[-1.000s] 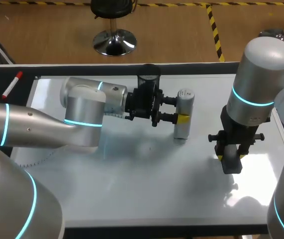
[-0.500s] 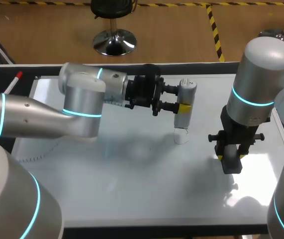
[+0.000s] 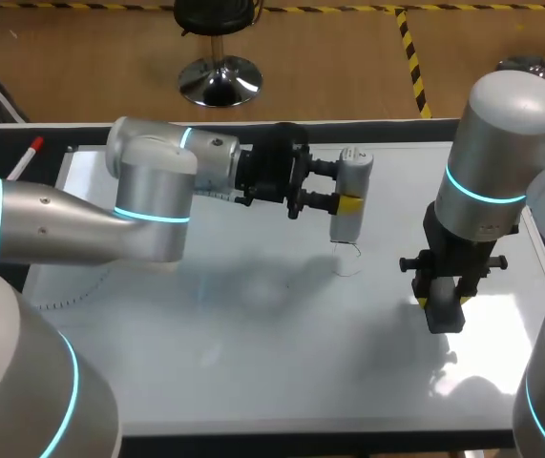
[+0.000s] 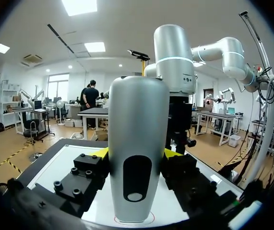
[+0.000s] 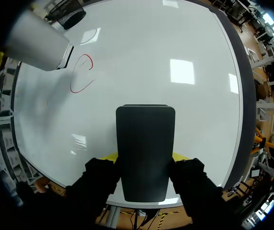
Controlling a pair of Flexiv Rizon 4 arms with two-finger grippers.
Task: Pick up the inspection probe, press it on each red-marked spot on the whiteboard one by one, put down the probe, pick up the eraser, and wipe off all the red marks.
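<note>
Counted on table [image 3: 387,132]: whiteboard [image 3: 282,372] ×1; probe [image 3: 350,205] ×1; eraser [image 5: 145,151] ×1; red mark [image 5: 81,74] ×1 in view; red-tipped marker [image 3: 22,160] ×1; black cup [image 5: 68,17] ×1. Arms ×2. Pincers ×2: left pincer [image 3: 341,186], right pincer [image 3: 444,305].

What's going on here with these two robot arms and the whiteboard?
The left hand is shut on the silver inspection probe, holding it upright with its tip at a red mark on the whiteboard; whether it actually touches is not clear. The right hand is shut on the black eraser, over the board's right part and apart from the mark. The red mark is not yet wiped.
</note>
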